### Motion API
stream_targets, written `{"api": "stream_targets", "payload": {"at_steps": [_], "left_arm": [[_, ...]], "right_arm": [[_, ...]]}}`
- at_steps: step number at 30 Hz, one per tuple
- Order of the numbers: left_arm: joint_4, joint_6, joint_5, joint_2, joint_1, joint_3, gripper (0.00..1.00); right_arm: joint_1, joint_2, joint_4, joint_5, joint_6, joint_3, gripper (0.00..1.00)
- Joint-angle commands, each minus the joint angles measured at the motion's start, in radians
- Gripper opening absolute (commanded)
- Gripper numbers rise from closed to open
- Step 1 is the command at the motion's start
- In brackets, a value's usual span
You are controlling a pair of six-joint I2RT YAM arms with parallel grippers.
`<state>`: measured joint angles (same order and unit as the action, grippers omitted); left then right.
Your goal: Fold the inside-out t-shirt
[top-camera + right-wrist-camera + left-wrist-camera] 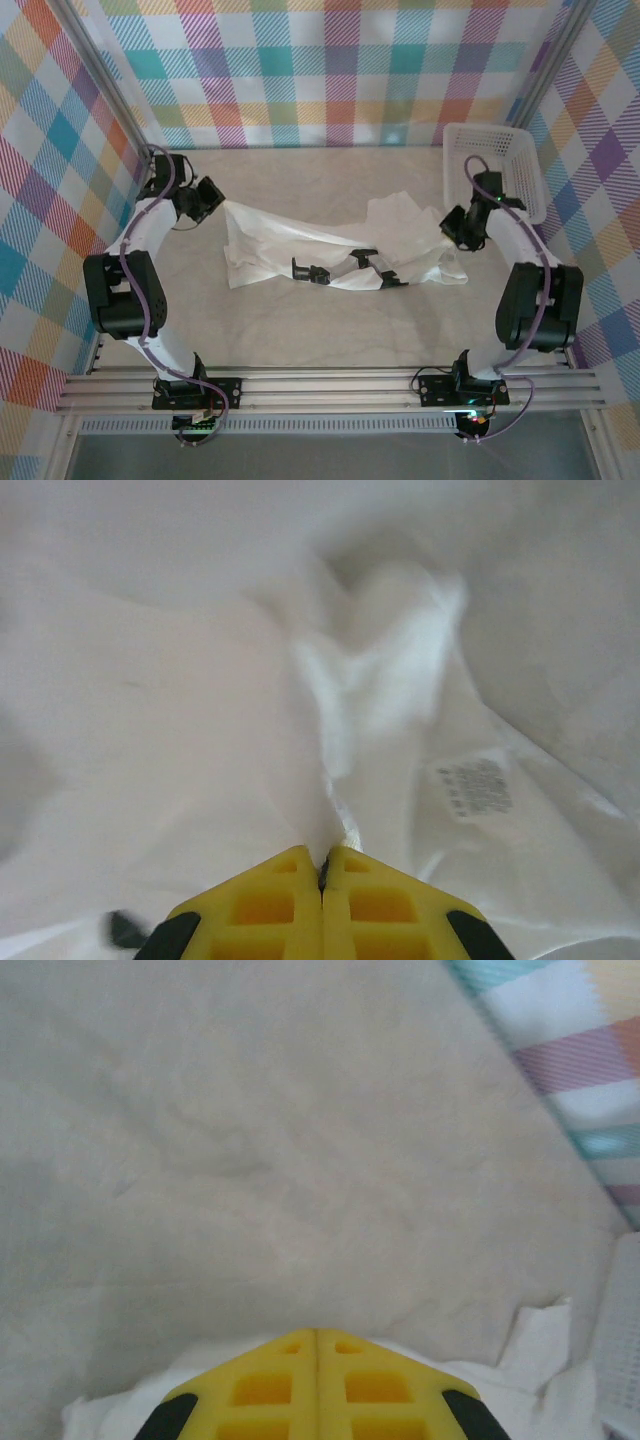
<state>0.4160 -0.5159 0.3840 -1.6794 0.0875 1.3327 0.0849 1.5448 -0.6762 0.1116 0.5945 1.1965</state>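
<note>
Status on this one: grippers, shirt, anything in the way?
Left gripper shut on t-shirt. Right gripper shut on t-shirt. T-shirt crumpled, not folded. Basket sits far right.

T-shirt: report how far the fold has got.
Done: nothing folded; the t-shirt lies crumpled on the table. In hand: the left jaws are shut on its left edge, and the right jaws are shut on cloth at its right side, near a printed label. Left: spread it flat, then make every fold.
</note>
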Motion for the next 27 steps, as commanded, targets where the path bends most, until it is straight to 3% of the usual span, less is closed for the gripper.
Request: {"api": "stream_targets", "payload": {"at_steps": [1,10,27], "left_arm": [[0.067,0.023,0.009,0.099,-0.006,0.177,0.00],[0.202,0.031,0.010,0.231,-0.006,0.485,0.00],[0.268,0.051,-0.043,0.471,-0.007,0.729,0.00]], "right_arm": [[0.001,-0.113,-0.045,0.058,0.021,0.191,0.00],[0.001,-0.184,-0.084,0.024,0.033,0.659,0.00],[0.002,-0.297,-0.034,-0.071,0.024,1.043,0.00]]}}
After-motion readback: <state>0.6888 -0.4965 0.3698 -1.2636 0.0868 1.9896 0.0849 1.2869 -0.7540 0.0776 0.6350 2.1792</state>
